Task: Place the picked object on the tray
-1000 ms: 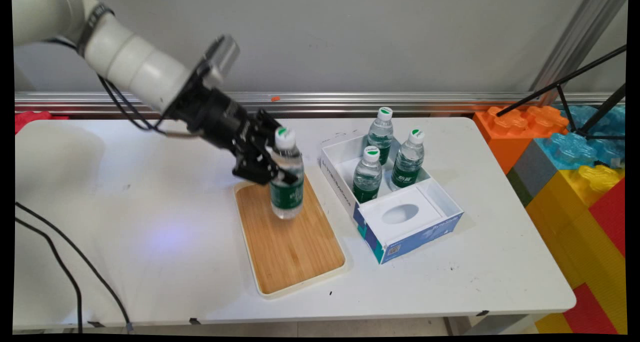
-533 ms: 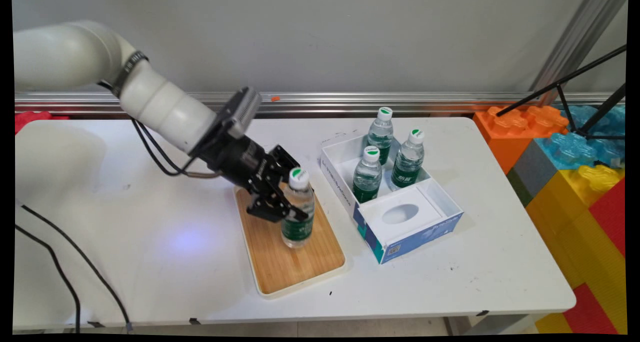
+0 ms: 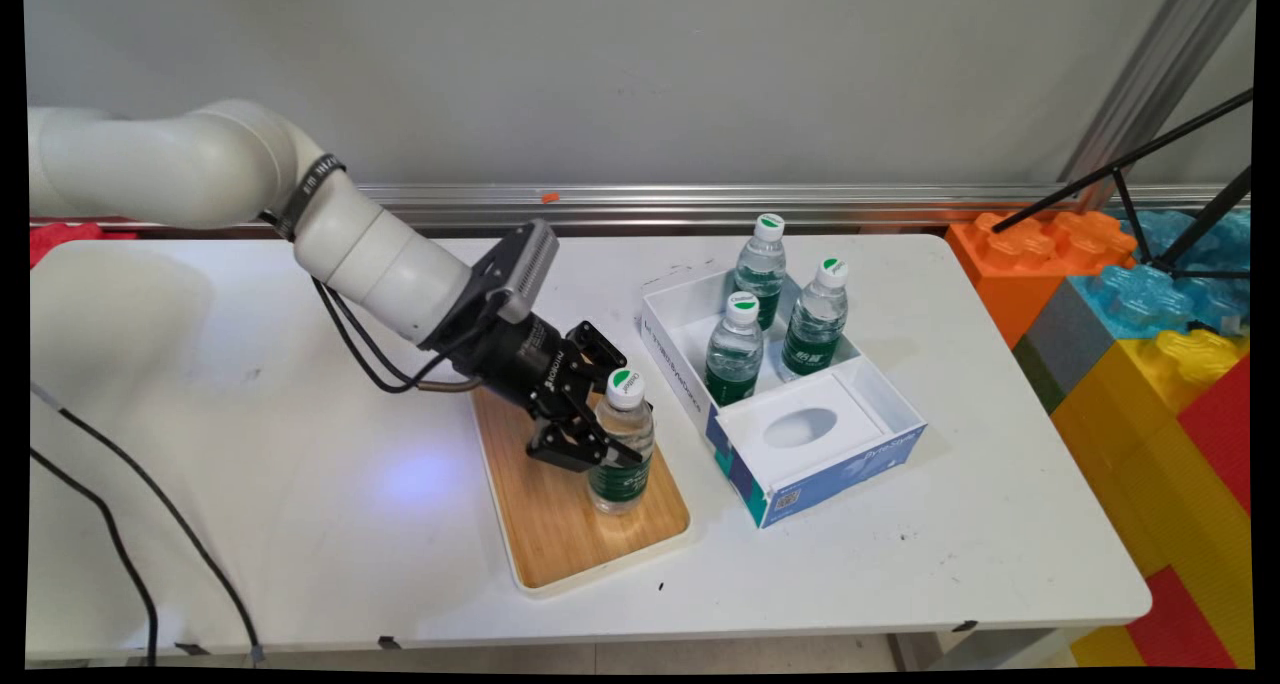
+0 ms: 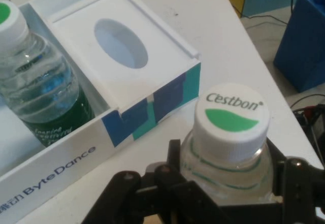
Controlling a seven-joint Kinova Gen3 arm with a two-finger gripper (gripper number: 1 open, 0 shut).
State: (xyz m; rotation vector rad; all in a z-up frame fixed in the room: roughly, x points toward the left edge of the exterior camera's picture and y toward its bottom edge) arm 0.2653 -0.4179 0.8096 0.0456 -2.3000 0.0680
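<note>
My gripper point(image 3: 604, 442) is shut on a small water bottle point(image 3: 622, 446) with a green label and a white cap. The bottle stands upright with its base on or just above the wooden tray point(image 3: 560, 524), toward the tray's right side. In the hand view the bottle's cap point(image 4: 232, 122) sits between the black fingers point(image 4: 175, 158), close to the lens. Just right of the tray stands a white and blue box point(image 3: 800, 469) holding three more bottles point(image 3: 735, 349) in its far compartment. The box's near part has a white insert with an oval hole point(image 3: 800, 427).
Large toy bricks point(image 3: 1130, 304) in orange, blue, yellow and red are stacked past the table's right end, with a black tripod leg point(image 3: 1120, 169) above them. Black cables point(image 3: 130, 544) trail over the table's left front. A metal rail point(image 3: 700, 204) runs along the wall.
The gripper has carried the bottle down and toward the tray's near right part, from above the tray's far end. It stays shut on the bottle throughout.
</note>
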